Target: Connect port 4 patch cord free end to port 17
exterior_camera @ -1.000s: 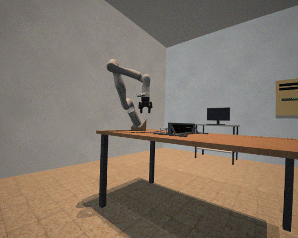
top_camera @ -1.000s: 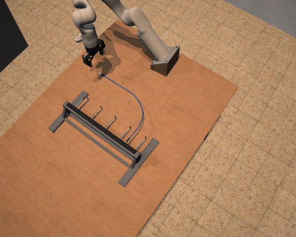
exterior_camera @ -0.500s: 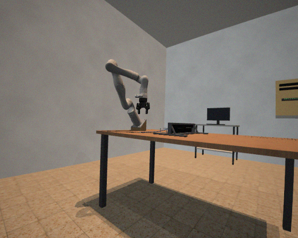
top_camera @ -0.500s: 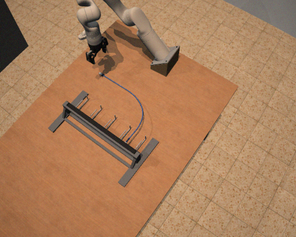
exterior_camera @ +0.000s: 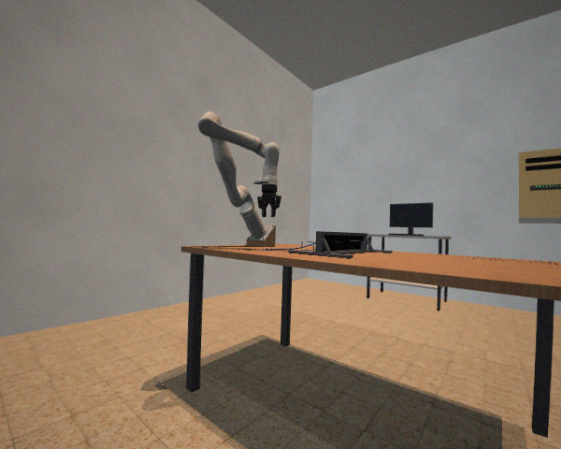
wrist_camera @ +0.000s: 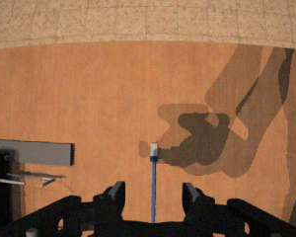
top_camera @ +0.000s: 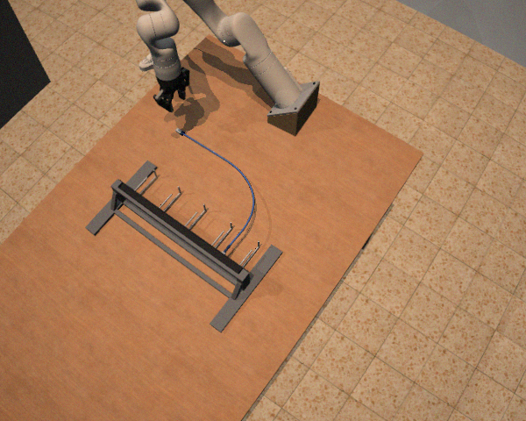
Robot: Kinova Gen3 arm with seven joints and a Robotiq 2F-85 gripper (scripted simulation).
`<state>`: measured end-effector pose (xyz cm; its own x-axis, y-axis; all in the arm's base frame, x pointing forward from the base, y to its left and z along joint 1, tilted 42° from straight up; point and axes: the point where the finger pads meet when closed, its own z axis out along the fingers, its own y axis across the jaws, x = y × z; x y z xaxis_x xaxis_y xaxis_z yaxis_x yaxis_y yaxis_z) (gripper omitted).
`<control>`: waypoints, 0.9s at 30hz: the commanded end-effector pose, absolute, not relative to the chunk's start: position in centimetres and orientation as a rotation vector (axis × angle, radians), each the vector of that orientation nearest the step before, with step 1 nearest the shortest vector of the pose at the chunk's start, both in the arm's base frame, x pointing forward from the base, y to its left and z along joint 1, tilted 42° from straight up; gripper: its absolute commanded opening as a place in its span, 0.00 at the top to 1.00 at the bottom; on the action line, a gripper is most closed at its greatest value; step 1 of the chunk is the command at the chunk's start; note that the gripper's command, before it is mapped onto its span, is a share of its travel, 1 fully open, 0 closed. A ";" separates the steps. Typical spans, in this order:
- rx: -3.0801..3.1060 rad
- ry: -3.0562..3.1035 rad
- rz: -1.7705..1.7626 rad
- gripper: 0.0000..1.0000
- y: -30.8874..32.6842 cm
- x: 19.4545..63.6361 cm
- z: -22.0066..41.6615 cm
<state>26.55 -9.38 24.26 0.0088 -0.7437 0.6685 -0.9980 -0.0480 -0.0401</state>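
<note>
The gripper (top_camera: 168, 100) hangs above the table (top_camera: 326, 149), jaws half-closed on nothing. The cord (top_camera: 240, 174) lies below, its plug (wrist_camera: 154, 152) between the fingers in the wrist view.

Blue cord (top_camera: 236, 169), pale plug (top_camera: 179, 132), dark grey rack (top_camera: 181, 231), orange wood-grain table (top_camera: 118, 353), black pincer (top_camera: 169, 100), possibly charcoal.

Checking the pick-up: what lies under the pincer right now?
Under the pincer, the blue cord runs along the bare table to its plug. The pincer's own body hides the cord farther back. Nothing is gripped.
</note>
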 end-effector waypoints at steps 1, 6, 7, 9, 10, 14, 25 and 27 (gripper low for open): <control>1.843 -1.783 0.749 1.00 -9.3 26.6 24.3; 1.843 -1.783 0.749 1.00 -9.3 26.6 24.3; 1.843 -1.783 0.749 1.00 -9.3 26.6 24.3; 1.843 -1.783 0.749 1.00 -9.3 26.6 24.3; 1.843 -1.783 0.749 1.00 -9.3 26.6 24.3; 1.843 -1.783 0.749 1.00 -9.3 26.6 24.3; 1.870 -1.737 0.754 1.00 -9.0 27.3 24.2; 1.884 -1.713 0.757 1.00 -8.8 27.6 24.1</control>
